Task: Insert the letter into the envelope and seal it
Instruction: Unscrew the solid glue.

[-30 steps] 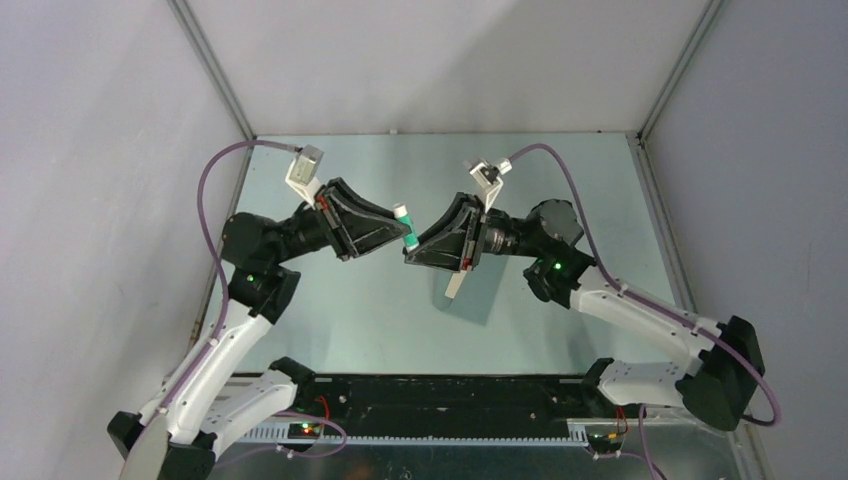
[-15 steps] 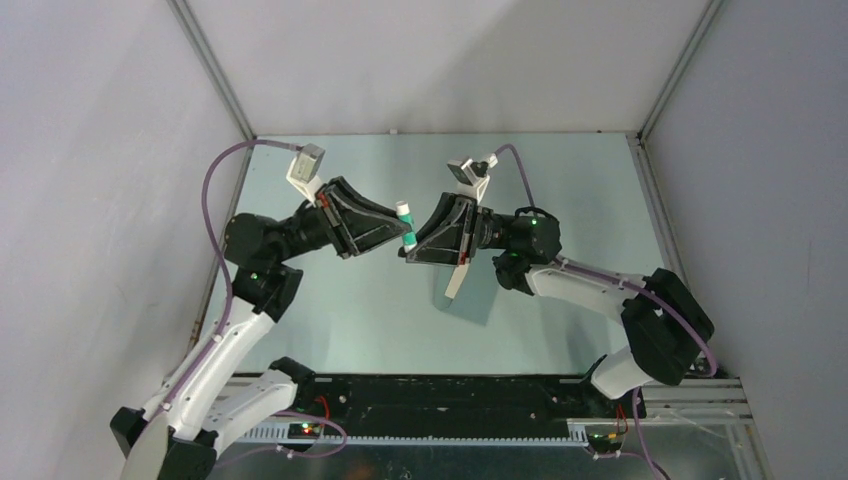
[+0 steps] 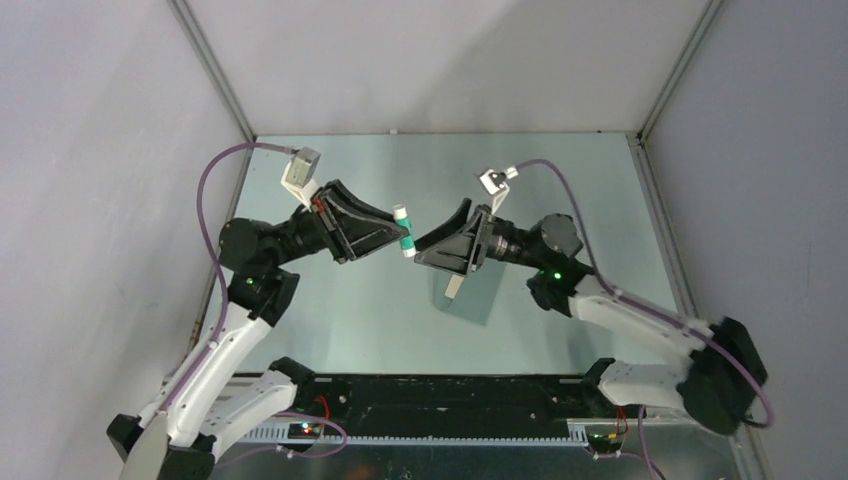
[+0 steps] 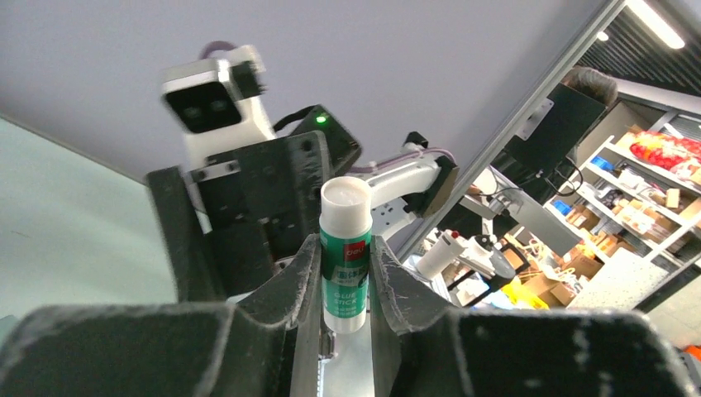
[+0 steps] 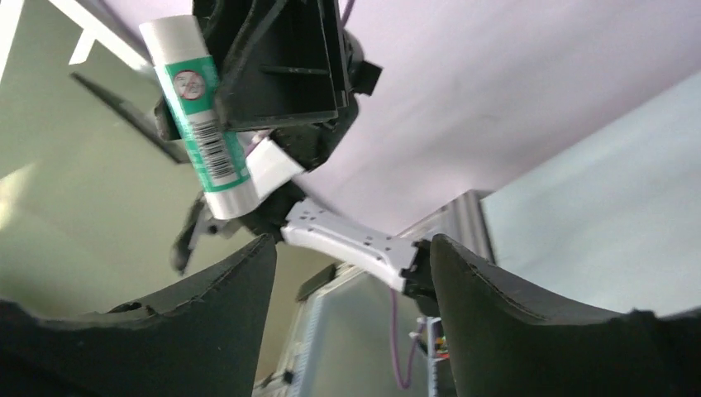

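My left gripper [image 3: 398, 234] is shut on a white glue stick with a green label [image 3: 404, 229], held upright above the table; the stick stands between the pads in the left wrist view [image 4: 345, 248]. My right gripper [image 3: 420, 252] is open and empty, facing the stick from the right, a short gap away. The stick also shows in the right wrist view [image 5: 202, 124], up and left of the open right gripper [image 5: 347, 248]. The teal-grey envelope [image 3: 478, 297] lies flat under the right gripper. A narrow tan strip, apparently the letter [image 3: 453, 286], shows at its left edge; the rest is hidden.
The pale green tabletop [image 3: 340, 320] is enclosed by grey walls with metal corner posts [image 3: 215, 80]. A black rail [image 3: 440, 395] runs along the near edge between the arm bases. The right arm's wrist camera [image 4: 207, 95] faces the left wrist camera closely.
The right gripper has turned at the wrist and drawn back slightly right from the glue stick. The left gripper still holds the stick in nearly the same place.
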